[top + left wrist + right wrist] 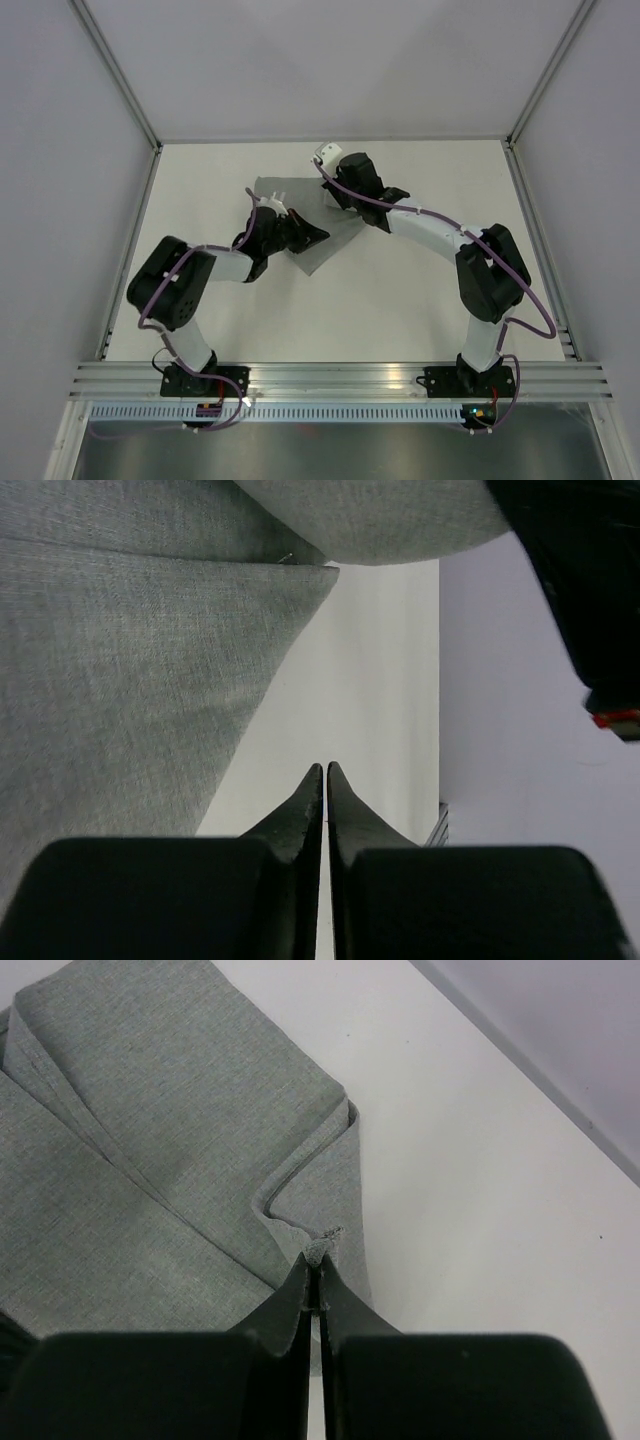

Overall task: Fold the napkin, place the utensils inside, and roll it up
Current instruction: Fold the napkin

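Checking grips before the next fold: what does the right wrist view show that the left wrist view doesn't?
Only right wrist: the right jaws shut on a corner of the napkin, whose folded layers overlap. Only left wrist: the left jaws shut on nothing, over bare table beside the napkin's edge. Both: grey napkin lying on the white table, jaws shut.

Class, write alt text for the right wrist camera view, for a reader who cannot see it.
The right gripper has its two black fingers shut on a corner of the grey napkin, pinching the edge at their tips. The napkin lies in folded layers spreading up and left over the white table, which shows to the right.
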Tool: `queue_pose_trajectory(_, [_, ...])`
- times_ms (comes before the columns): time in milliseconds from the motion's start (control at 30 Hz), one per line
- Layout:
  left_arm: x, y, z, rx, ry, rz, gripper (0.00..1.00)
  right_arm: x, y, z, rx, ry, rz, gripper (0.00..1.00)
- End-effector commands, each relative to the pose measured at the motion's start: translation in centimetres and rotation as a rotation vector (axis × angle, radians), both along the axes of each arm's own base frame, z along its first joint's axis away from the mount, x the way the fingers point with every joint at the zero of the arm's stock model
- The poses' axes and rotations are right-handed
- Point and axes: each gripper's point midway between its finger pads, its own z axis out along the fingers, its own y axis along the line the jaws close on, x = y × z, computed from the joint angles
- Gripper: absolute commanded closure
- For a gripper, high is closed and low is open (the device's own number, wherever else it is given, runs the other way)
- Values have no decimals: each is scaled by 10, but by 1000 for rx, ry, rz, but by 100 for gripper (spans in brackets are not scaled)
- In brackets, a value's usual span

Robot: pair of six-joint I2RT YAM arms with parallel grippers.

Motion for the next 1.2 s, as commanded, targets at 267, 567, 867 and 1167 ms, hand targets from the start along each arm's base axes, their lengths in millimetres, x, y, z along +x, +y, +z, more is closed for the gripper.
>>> queue_pose_trajectory(267, [66, -92, 18, -356, -62, 8, 98, 12, -7, 35, 41, -41, -57, 97])
queue_pose_trajectory(567, [84, -116, -7, -191, -2, 71, 98, 13, -5, 50, 76, -40, -59, 97])
queue_pose_trajectory(867, [85, -108, -41, -34, 95, 130, 98, 10, -4, 56, 92, -34, -50, 97])
queue_pose_trajectory(1167, [89, -104, -55, 60, 119, 140, 98, 7, -2, 57, 111, -15, -39, 97])
